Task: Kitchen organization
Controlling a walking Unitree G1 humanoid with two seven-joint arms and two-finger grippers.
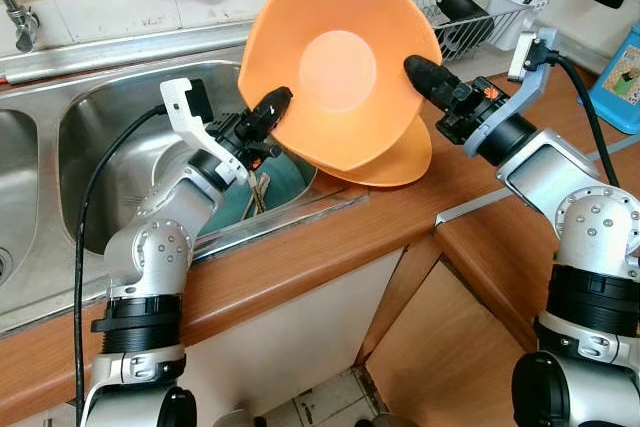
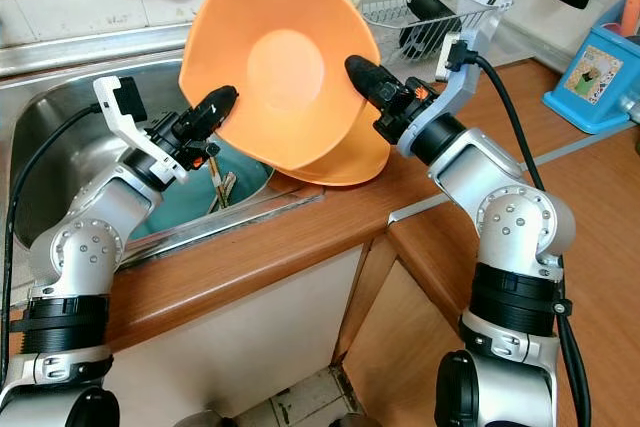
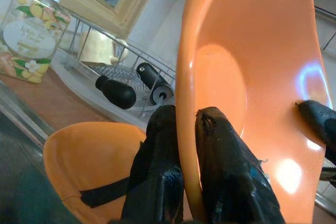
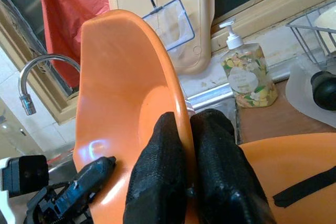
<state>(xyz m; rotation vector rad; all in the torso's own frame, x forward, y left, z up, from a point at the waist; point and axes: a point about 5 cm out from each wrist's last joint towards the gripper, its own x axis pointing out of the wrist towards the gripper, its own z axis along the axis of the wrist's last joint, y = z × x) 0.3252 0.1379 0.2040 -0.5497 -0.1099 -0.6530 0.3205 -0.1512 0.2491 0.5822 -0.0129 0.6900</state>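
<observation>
Two end effectors pinching orange bowl [image 1: 340, 77], second bowl [image 1: 405, 162] half-hidden

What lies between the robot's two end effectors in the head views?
The tilted upper orange bowl, pinched at opposite rims by left end effector and right end effector.

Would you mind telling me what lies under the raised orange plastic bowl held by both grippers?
A second orange bowl rests on the wooden counter beneath the raised orange plastic bowl, which the left gripper and right gripper hold. Most of it is covered.

Second orange bowl [image 1: 405, 162] — mostly behind the lifted one [image 1: 335, 72].
</observation>
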